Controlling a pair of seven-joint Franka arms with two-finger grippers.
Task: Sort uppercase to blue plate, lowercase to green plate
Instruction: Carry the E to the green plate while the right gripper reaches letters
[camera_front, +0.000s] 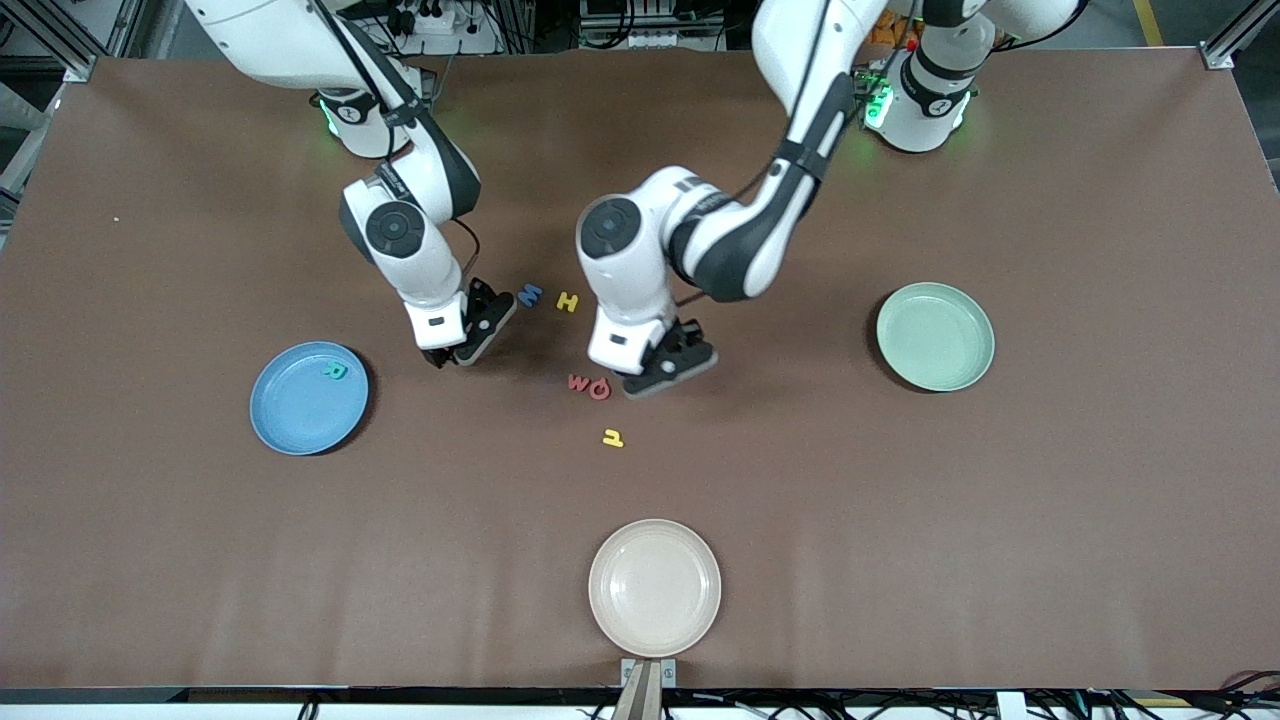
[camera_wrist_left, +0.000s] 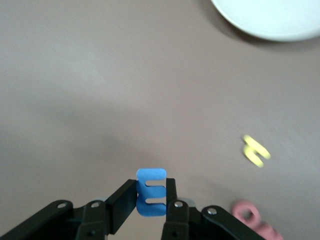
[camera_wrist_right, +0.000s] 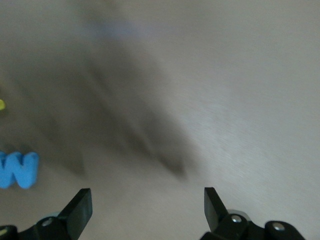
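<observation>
The blue plate (camera_front: 300, 405) lies toward the right arm's end of the table with the teal R (camera_front: 335, 371) on it, near the right gripper (camera_front: 462, 340), whose fingers stand wide apart over bare table; the green plate (camera_front: 935, 336) sits toward the left arm's end; the left gripper (camera_wrist_left: 151, 200) is clamped on a small blue letter (camera_wrist_left: 151, 192), just beside the red w (camera_front: 578, 382) and red Q (camera_front: 599, 389); the blue W (camera_front: 529, 295) and yellow H (camera_front: 567, 301) lie between the grippers; the yellow h (camera_front: 613, 437) lies nearer the camera.
</observation>
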